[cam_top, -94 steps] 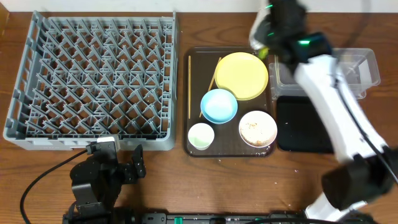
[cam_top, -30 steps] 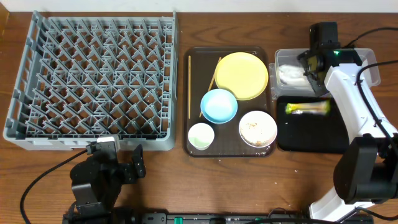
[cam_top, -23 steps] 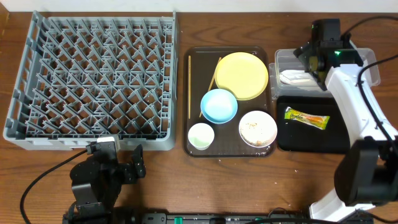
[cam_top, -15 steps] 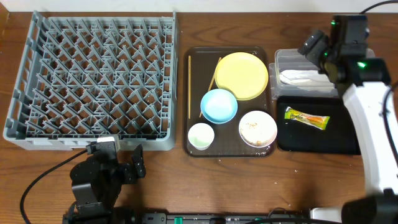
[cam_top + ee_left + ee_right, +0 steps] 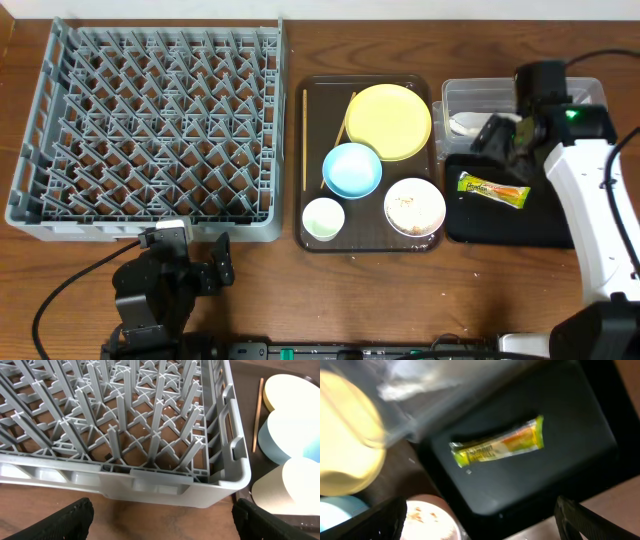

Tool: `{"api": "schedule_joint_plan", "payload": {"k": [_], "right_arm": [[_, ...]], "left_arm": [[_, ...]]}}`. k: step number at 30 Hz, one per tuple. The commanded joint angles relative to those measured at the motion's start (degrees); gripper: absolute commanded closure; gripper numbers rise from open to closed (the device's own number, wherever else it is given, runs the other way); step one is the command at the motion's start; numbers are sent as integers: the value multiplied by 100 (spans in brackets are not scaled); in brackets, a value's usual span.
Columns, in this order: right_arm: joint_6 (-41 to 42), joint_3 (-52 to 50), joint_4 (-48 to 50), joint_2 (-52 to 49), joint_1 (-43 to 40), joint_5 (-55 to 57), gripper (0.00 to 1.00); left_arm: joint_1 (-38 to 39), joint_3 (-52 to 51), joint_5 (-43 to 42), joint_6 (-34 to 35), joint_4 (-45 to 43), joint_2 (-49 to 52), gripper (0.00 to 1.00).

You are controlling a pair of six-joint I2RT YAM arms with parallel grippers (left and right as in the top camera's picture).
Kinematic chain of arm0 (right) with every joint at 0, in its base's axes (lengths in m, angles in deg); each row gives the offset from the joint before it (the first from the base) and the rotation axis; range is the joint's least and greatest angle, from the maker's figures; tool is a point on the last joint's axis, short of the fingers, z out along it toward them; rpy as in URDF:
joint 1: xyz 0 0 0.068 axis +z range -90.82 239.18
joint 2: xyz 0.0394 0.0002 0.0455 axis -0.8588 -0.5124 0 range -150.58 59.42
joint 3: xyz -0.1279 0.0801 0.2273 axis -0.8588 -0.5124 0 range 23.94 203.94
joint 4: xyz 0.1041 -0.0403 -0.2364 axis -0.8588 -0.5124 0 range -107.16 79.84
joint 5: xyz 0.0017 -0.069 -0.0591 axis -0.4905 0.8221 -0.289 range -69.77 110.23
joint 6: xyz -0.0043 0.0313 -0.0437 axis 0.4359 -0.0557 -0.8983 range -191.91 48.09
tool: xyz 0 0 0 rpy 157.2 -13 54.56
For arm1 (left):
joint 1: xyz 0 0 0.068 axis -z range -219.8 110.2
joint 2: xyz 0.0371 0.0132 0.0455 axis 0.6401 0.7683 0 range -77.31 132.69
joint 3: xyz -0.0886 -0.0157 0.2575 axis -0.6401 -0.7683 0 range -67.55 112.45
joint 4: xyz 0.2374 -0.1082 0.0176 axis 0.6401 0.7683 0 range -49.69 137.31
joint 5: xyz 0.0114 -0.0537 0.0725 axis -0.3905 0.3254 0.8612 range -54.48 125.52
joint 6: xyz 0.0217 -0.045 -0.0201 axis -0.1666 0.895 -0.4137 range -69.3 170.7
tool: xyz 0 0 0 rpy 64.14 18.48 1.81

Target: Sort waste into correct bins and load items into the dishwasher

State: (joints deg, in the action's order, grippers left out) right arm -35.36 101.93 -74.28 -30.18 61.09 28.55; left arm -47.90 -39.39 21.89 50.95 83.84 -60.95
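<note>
Sachet (image 5: 492,189): one, in the black tray (image 5: 500,225); one napkin (image 5: 468,124) in the clear tub (image 5: 480,86). Left of them sit one plate (image 5: 388,121), a blue bowl (image 5: 352,169), a white bowl (image 5: 414,206) and one cup (image 5: 323,219). The left gripper (image 5: 160,517) and the right gripper (image 5: 481,520) both gape empty.

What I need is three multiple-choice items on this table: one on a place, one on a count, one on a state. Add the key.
1. The sachet wrapper lies:
A) on the yellow plate
B) on the black tray
C) in the white bowl

2. Round dishes on the brown serving tray:
A) two
B) four
C) six

3. The right tool is:
A) shut on the wrapper
B) shut on the small cup
C) open, holding nothing

Key:
1 B: the wrapper lies flat on the glossy black surface.
2 B: the yellow plate, blue bowl, white bowl and small cup.
3 C: its fingers stand wide apart at the wrist view's lower corners, with nothing between them.
</note>
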Motion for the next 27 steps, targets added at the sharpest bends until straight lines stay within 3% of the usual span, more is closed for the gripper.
{"api": "schedule_joint_plan", "payload": {"k": [1, 10, 22, 27], "right_arm": [[-28, -442, 264, -39, -81, -22, 9], [146, -1373, 1521, -42, -205, -13, 20], [1834, -2826, 3097, -42, -704, 216, 37], [1965, -3237, 3689, -42, -726, 221, 38]], "left_arm": [[-9, 79, -72, 83, -2, -11, 10], [-9, 79, -72, 83, -2, -11, 9], [-9, 79, -72, 85, -2, -11, 10], [-9, 79, -72, 85, -2, -11, 10]]}}
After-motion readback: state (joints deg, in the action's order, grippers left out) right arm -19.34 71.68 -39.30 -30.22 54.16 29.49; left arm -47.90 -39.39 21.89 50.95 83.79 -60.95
